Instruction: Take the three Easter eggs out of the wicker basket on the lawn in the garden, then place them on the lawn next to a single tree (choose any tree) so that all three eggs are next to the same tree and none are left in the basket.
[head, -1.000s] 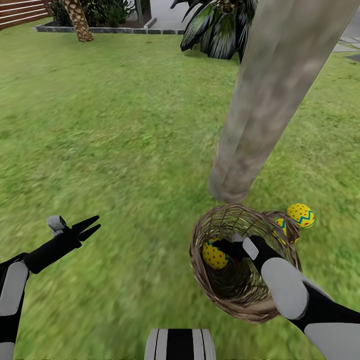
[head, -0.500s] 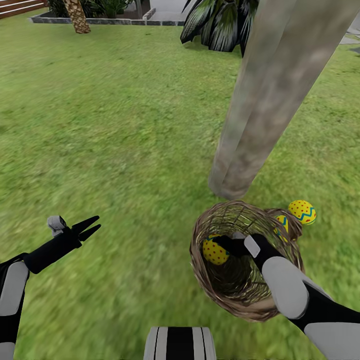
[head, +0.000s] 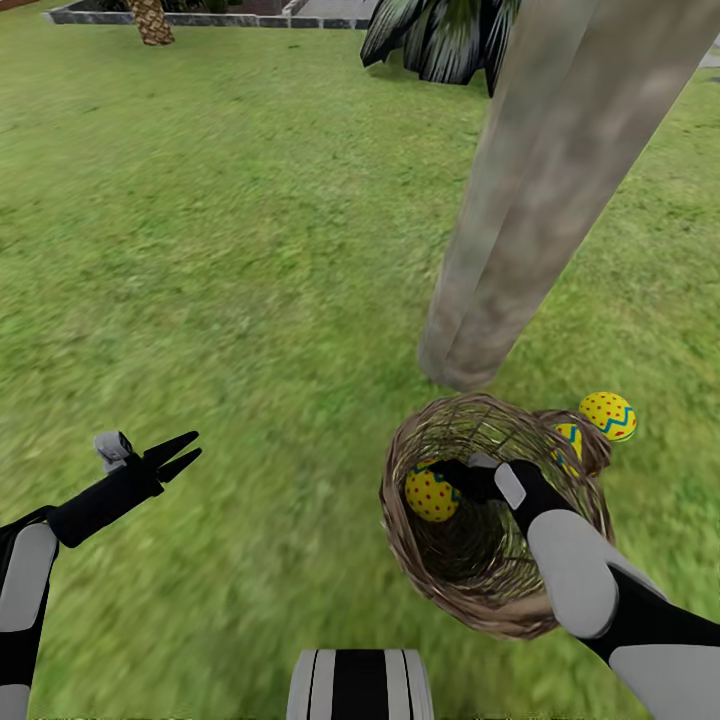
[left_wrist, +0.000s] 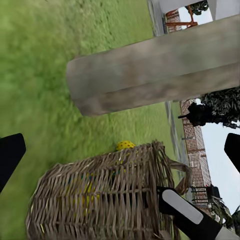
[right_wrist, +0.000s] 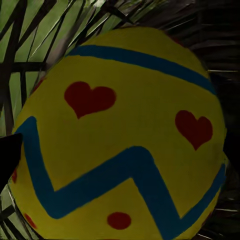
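The wicker basket (head: 470, 590) stands on the lawn (head: 230, 250) just in front of the tree (head: 520, 200). One Easter egg (head: 430, 493) lies inside it against the wall. My right gripper (head: 452, 478) reaches into the basket and is open, its fingers on either side of that egg (right_wrist: 120, 135). A second egg (head: 608, 415) lies on the grass just right of the basket. A third egg (head: 569, 440) shows by the basket's side handle, outside the rim. My left gripper (head: 183, 452) hovers open over the grass, well left of the basket (left_wrist: 100, 195).
The trunk (left_wrist: 150, 75) rises close behind the basket. A dark leafy palm (head: 440, 45) and a stone-edged bed (head: 200, 18) lie far back. Open grass spreads to the left and ahead.
The camera has tipped downward, so the scene has slid up the picture. Both arms hold their poses, and the right gripper stays at the egg in the basket.
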